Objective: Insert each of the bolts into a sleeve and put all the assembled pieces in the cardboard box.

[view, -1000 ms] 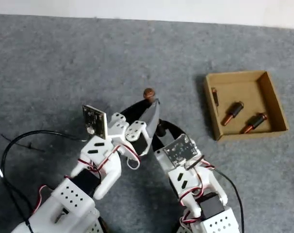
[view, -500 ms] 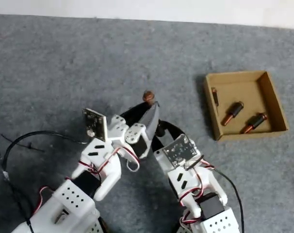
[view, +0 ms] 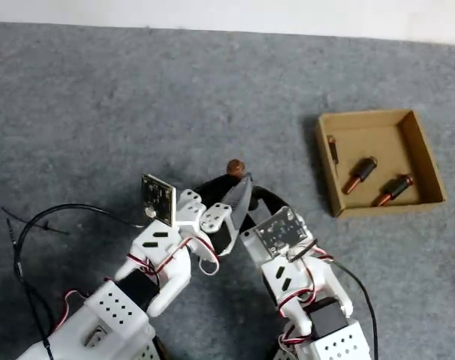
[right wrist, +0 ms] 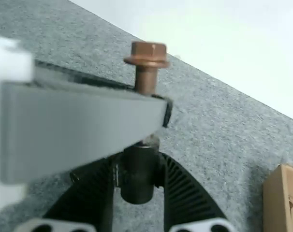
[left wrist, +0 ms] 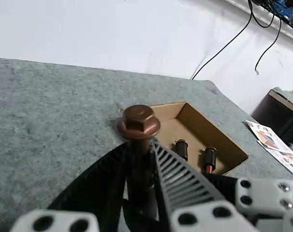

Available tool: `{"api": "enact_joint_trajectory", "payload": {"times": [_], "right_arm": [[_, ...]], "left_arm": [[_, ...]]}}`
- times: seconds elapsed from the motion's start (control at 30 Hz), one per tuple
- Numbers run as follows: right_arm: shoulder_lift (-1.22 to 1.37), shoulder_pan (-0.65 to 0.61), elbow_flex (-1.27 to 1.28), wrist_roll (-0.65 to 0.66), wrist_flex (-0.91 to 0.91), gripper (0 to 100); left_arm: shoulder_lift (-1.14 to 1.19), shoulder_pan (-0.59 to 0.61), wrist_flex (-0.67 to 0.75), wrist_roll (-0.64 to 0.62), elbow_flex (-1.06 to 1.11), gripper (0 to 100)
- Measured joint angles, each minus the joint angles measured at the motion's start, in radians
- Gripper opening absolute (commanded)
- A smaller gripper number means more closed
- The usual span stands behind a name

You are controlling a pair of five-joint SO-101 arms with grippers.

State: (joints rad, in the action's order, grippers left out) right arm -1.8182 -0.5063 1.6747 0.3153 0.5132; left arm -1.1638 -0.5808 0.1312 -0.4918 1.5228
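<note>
Two end effectors meet at the middle of the counter (view: 100, 97). The left end effector (left wrist: 139, 154) is clamped on the bolt (left wrist: 139, 121), and the right end effector (right wrist: 137, 166) is clamped on the sleeve (right wrist: 137, 186). The bolt's shank points into the sleeve mouth, with both long axes in one line, so I judge the push must follow this line. The box (view: 326, 169) lies to the right, nearer the right arm.

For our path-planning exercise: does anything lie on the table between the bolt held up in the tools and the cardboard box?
Nothing visible does. Between the bolt and the cardboard box lies bare grey mat, up to the box's near wall.
</note>
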Motion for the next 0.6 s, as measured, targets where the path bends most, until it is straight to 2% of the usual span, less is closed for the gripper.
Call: {"api": "enact_joint_trajectory", "payload": {"times": [0.2, 0.27, 0.47, 0.6], "right_arm": [[0.0, 0.003, 0.0, 0.0, 0.0, 0.5], [0.0, 0.003, 0.0, 0.0, 0.0, 0.5], [0.002, 0.017, 0.0, 0.0, 0.0, 0.5], [0.002, 0.023, 0.0, 0.0, 0.002, 0.5]], "left_arm": [[0.0, -0.006, 0.0, 0.0, 0.009, 2], [0.0, -0.006, 0.0, 0.0, 0.009, 7], [-0.002, -0.009, -0.002, 0.005, 0.04, 32], [-0.009, -0.005, -0.002, 0.006, 0.046, 35]]}}
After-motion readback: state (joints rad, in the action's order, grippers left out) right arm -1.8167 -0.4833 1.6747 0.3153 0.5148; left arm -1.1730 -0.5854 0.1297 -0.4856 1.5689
